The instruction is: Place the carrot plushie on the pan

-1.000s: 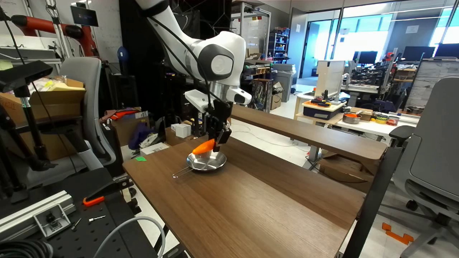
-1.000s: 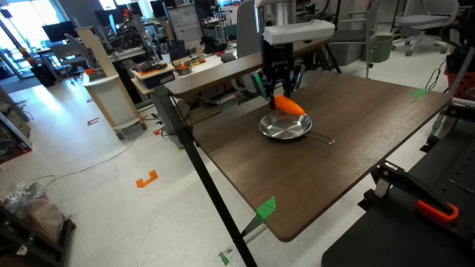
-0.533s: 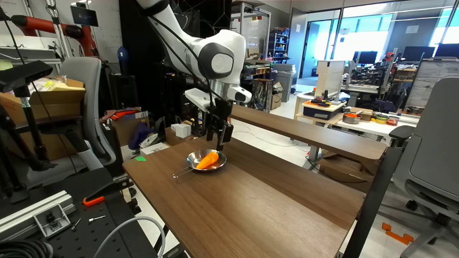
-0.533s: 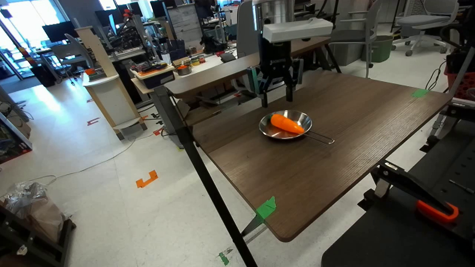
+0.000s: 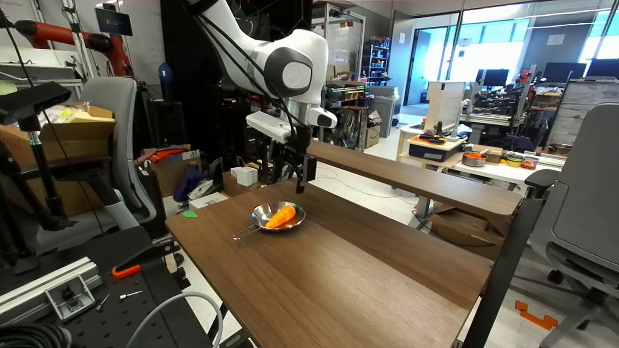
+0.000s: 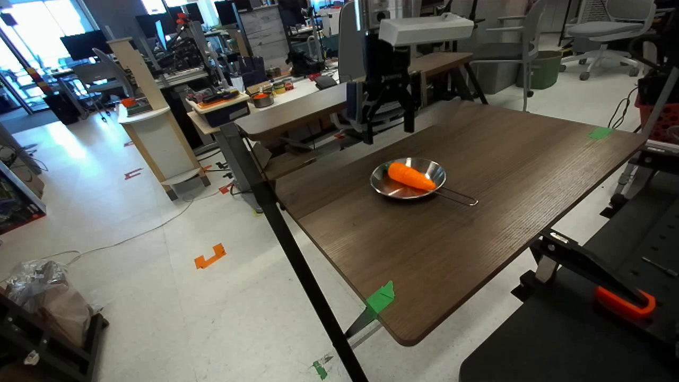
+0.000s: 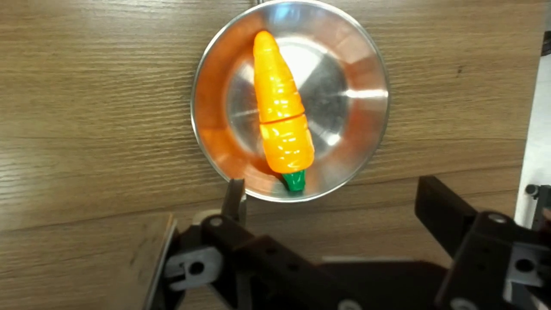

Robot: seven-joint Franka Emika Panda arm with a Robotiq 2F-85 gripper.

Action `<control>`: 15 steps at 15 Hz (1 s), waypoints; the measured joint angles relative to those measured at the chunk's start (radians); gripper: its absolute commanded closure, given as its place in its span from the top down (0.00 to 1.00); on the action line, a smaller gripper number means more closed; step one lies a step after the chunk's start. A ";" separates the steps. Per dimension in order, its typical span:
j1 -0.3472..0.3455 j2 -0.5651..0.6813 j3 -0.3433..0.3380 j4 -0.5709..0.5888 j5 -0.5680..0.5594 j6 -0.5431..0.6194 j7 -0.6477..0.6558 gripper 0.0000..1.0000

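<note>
Going left to right in an exterior view: see handle (image 5: 247,234) first, then pan (image 5: 261,212), resting on table (image 5: 338,270). Next, note carrot (image 5: 280,217) lying in pan, pointing toward handle side, with green top (image 7: 295,181) away from handle. In wrist view, looks wholly inside pan, not poking out over table. Farthest right, find fingers (image 5: 300,186), hanging above table near pan, on side away from handle, spread well apart with nothing between them; confirmed in wrist view. Clear of carrot and pan in both exterior views, though cannot tell exact height. Progress check: would call placing done, with carrot in pan and free of any grip. Left to do, at a guess: only back arm (image 5: 290,72) off and stop. Would not regrasp or nudge. Could probably spoil things only by bumping pan or handle on way out, so best to go straight up before swinging aside.
</note>
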 measured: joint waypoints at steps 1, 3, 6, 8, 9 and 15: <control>0.000 -0.007 0.002 -0.003 -0.001 0.000 -0.019 1.00; 0.000 -0.026 0.007 -0.014 -0.001 0.000 -0.052 1.00; 0.000 -0.055 0.011 -0.037 -0.001 0.000 -0.084 1.00; 0.000 -0.071 0.013 -0.050 -0.001 0.000 -0.096 1.00; 0.000 -0.078 0.013 -0.057 -0.001 0.000 -0.101 1.00; 0.000 -0.101 0.013 -0.081 -0.001 -0.001 -0.122 1.00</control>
